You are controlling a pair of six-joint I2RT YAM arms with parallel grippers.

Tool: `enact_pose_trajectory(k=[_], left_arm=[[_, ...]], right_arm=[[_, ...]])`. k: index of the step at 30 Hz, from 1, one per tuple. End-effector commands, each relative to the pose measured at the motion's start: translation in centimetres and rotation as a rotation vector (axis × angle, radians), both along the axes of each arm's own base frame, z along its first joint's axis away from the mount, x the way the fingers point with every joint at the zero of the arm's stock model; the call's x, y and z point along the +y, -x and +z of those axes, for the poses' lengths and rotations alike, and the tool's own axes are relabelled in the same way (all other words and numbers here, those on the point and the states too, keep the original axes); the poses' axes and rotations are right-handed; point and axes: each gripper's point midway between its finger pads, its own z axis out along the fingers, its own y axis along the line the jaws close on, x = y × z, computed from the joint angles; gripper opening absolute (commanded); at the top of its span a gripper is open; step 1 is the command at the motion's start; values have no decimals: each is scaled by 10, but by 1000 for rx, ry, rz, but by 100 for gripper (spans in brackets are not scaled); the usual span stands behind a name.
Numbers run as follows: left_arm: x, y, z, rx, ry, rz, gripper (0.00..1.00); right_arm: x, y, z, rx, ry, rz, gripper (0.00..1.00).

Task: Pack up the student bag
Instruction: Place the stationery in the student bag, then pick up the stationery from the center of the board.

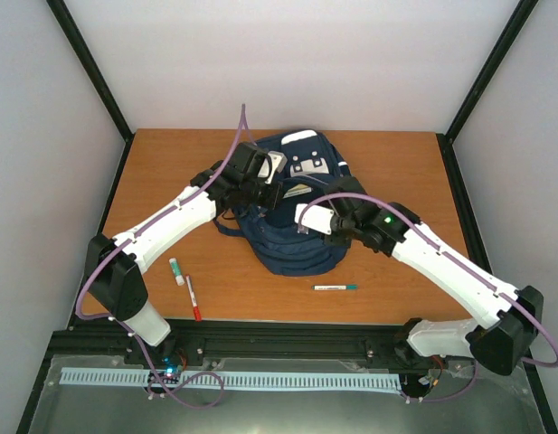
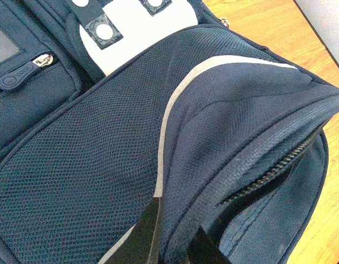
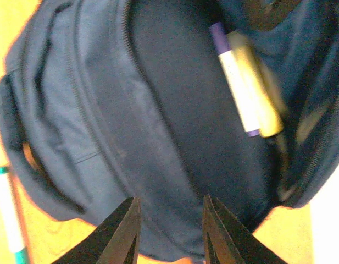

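Note:
The student bag (image 1: 297,237), navy blue with white stripes and patches, lies in the middle of the wooden table. My left gripper (image 1: 269,193) is at its upper left, shut on a fold of the bag's edge next to an open zipper (image 2: 268,176); in the left wrist view the dark fingers (image 2: 150,228) pinch the fabric (image 2: 103,154). My right gripper (image 1: 306,223) hovers over the bag's right side. Its jaws (image 3: 171,201) stand open with nothing between them, above the open compartment (image 3: 169,121). Inside lie a white marker with a purple cap (image 3: 235,82) and a yellow marker (image 3: 262,91).
On the table in front of the bag lie a teal-tipped white pen (image 1: 335,287), a red marker (image 1: 193,298) and a small green-capped white stick (image 1: 176,270). The teal pen (image 3: 9,214) also shows beside the bag in the right wrist view. Black frame posts border the table.

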Motion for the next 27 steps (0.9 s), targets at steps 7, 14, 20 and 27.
enact_pose_trajectory(k=[7,14,20,27], left_arm=[[-10,-5,58,-80,138,0,2],[-10,-6,56,-75,133,1,3],[-11,-6,55,-71,134,-4,3],[-11,-6,54,-69,132,-3,3]], right_arm=[[-20,91,-70,456,-58,90,34],[-55,124,-161,666,150,26,36],[-63,122,-196,686,211,-24,35],[-55,106,-194,635,207,-25,34]])
